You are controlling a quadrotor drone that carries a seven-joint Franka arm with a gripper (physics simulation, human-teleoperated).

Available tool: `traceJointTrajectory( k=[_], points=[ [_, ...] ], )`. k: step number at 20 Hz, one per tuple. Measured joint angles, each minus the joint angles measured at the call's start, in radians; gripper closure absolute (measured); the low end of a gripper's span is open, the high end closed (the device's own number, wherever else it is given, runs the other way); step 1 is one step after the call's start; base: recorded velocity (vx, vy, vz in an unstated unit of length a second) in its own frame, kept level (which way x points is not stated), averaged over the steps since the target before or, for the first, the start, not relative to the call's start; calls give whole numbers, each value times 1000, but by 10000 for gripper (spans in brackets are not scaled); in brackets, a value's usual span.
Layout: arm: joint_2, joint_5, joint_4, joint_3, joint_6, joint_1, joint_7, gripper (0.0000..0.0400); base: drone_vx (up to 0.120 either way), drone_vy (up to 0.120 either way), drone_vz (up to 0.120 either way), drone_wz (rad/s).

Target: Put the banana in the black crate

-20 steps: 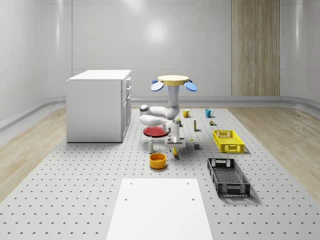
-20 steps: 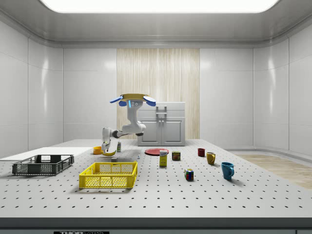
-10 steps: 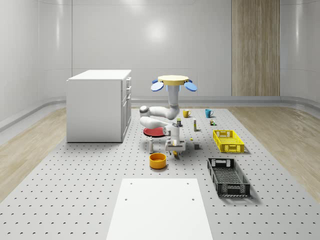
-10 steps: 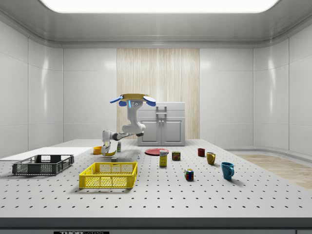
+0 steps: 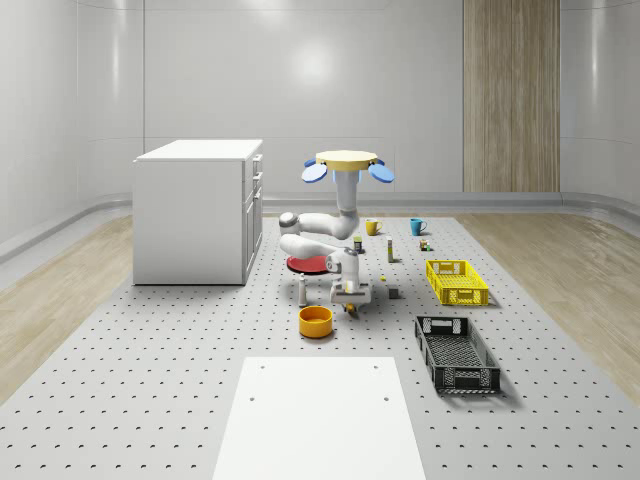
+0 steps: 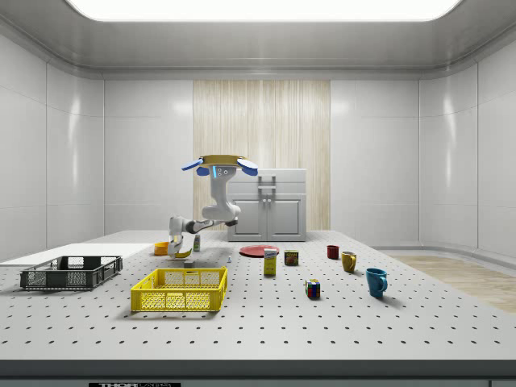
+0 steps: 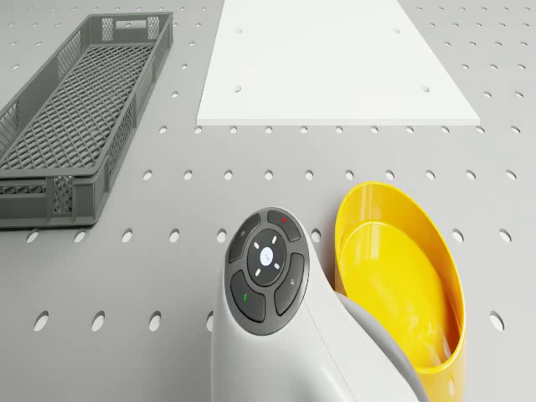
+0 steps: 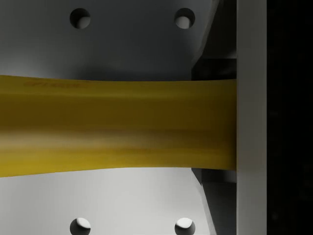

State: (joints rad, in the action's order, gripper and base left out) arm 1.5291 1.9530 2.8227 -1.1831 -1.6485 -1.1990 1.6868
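banana (image 8: 117, 129), yellow and curved, is clamped in the white two-finger gripper (image 5: 350, 303) just above the perforated grey table (image 5: 150, 380). the drone (image 5: 349, 166) hovers above. carry step; next, move toward four o'clock, over the black mesh crate (image 5: 457, 352).

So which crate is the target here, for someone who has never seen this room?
Start at the white cabinet, then cross the perforated floor past the hovering drone to the whole-scene view's right. Two crates lie there; the black crate is the nearer, longer one, not the yellow crate.
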Motion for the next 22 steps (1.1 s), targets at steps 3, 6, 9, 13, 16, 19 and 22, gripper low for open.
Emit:
traceJointTrajectory(
  k=[3, 6, 9, 13, 16, 19, 22],
  points=[
    [-4, -17, 8, -22, 14, 6, -25, 211, 0, 0, 0, 0],
    [-9, -50, 20, -58, 34, 15, -40, 211, 0, 0, 27, 0],
    [-14, -88, 32, -101, 54, 22, -39, 209, 0, 27, 120, 0],
    [-17, -124, 40, -140, 70, 27, -34, 209, 100, 120, 120, 0],
    [-18, -139, 43, -156, 76, 28, -32, 209, 120, 120, 120, 0],
    [-18, -147, 45, -164, 78, 28, -32, 209, 120, 120, 120, 0],
    [-18, -152, 46, -169, 79, 28, -32, 209, 120, 120, 120, 0]
  ],
)
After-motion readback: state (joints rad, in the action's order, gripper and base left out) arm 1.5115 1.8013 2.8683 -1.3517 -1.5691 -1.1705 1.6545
